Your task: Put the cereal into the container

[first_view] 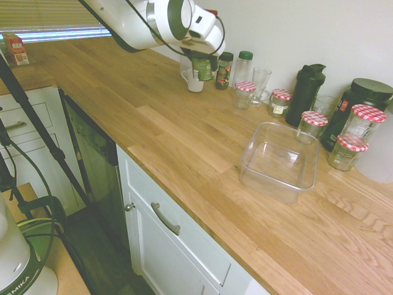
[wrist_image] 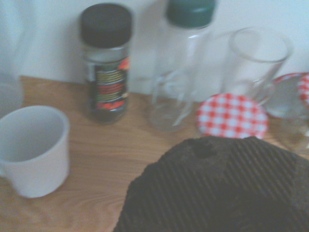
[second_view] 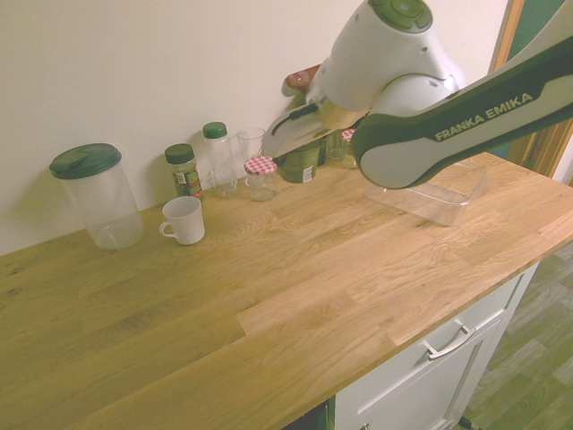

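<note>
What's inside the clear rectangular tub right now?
Nothing shows inside the clear, rectangular plastic tub: through its see-through walls there is only its own bare floor. In the second exterior view the white robot arm covers part of it.

bright exterior views; wrist view blurred (softly, all over).

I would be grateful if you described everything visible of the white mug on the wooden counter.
The plain white mug has a smooth, ceramic-looking body and one looped handle, on its left side in the second exterior view. It stands upright, open at the top, on the light wooden counter, in front of a dark-lidded jar.
</note>
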Controlling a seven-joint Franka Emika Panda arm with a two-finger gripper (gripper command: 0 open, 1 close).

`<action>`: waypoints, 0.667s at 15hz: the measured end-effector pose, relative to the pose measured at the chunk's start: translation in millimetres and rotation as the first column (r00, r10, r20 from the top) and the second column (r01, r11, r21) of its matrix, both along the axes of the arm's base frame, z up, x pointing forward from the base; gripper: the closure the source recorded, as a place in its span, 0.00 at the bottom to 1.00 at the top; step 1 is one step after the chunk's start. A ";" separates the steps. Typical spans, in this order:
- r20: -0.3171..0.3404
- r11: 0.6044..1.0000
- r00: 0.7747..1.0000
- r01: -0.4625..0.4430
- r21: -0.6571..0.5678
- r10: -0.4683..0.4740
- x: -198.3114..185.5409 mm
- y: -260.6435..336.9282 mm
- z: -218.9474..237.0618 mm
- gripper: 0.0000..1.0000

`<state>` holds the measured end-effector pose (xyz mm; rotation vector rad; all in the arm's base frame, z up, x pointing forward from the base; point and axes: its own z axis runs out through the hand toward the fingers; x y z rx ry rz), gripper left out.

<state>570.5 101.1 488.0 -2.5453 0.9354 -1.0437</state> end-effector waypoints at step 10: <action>0.028 0.967 0.967 0.254 0.037 -0.255 -7.7 -194.4 7.5 1.00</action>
